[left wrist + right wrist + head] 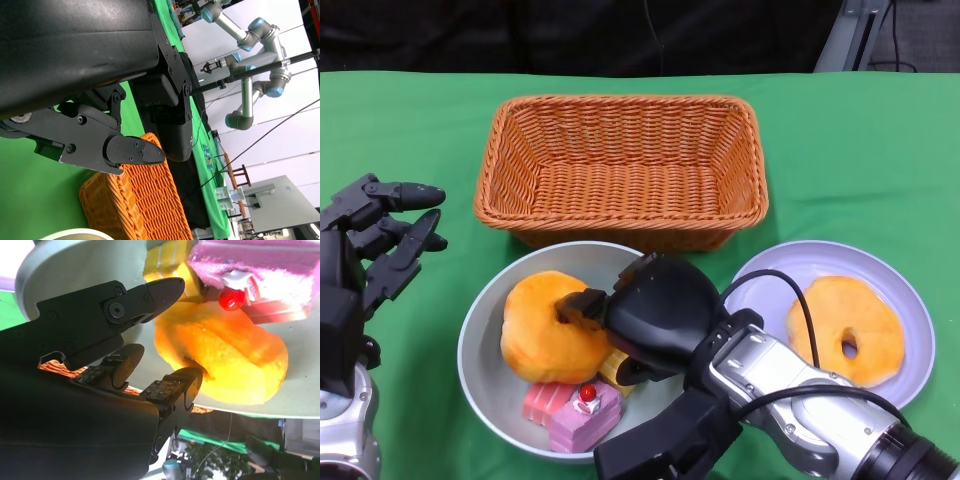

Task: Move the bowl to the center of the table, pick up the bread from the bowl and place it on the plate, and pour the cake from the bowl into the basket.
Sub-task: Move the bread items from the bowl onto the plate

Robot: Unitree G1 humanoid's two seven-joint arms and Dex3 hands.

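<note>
Here the right hand (645, 315) reaches for the bread (545, 328) inside the bowl (485, 340) at the counter's (410, 130) near edge, beside the pink cake (582, 412). The left hand (370, 245), fingers closed, holds nothing near the left edge.

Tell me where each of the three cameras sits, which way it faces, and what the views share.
Head view: high on the robot, looking down at the green table, basket, bowl and plate; both hands show.
Right wrist view: behind the right hand, facing the bread and cake in the bowl.
Left wrist view: behind the left hand, facing across the table past the basket toward the room.
Shared: head and right wrist both show the bread; head and left wrist both show the basket.
</note>
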